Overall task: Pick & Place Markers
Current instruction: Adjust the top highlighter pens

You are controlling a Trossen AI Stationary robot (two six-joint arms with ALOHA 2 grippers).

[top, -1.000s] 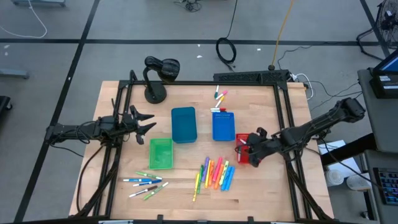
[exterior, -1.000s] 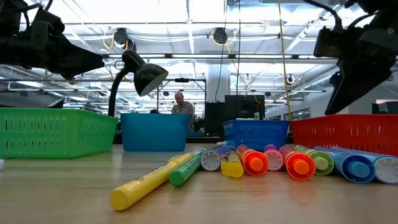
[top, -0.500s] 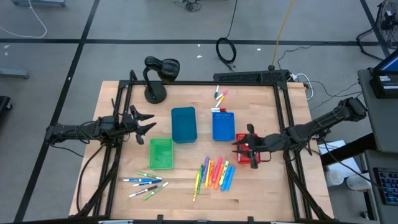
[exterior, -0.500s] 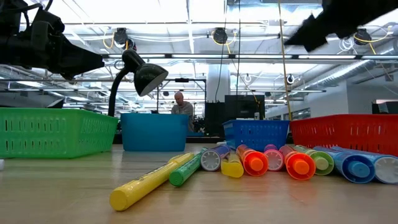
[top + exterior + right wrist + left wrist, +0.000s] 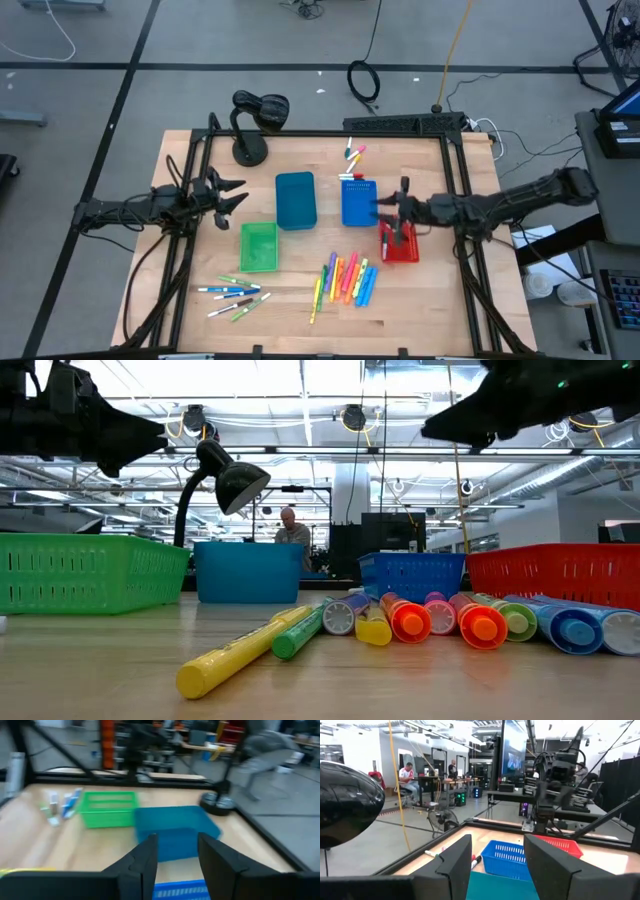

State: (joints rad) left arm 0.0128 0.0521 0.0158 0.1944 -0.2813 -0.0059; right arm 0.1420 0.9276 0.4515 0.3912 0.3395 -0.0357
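Observation:
Neon markers (image 5: pixel 347 280) lie side by side on the table near its near edge, and fill the low view's foreground (image 5: pixel 430 618). White-bodied markers (image 5: pixel 235 293) lie near the left near corner, and a few more (image 5: pixel 353 153) lie by the far edge. My right gripper (image 5: pixel 382 208) (image 5: pixel 440 432) (image 5: pixel 176 840) hangs open and empty above the gap between the blue basket and the red bin, pointing toward the table's left. My left gripper (image 5: pixel 238 194) (image 5: pixel 497 840) hovers open and empty left of the teal bin.
A teal bin (image 5: pixel 295 200), a blue basket (image 5: pixel 360 202), a green bin (image 5: pixel 258 246) and a red bin (image 5: pixel 402 248) stand mid-table. A black desk lamp (image 5: pixel 255 125) stands at the far left. Bare wood lies along the near edge. A person sits in the room behind (image 5: pixel 292 530).
My right gripper has risen from the red bin's near end and moved toward the far edge, swinging level and pointing toward the table's left. My left gripper has lifted a little in the low view. The markers and bins have stayed put.

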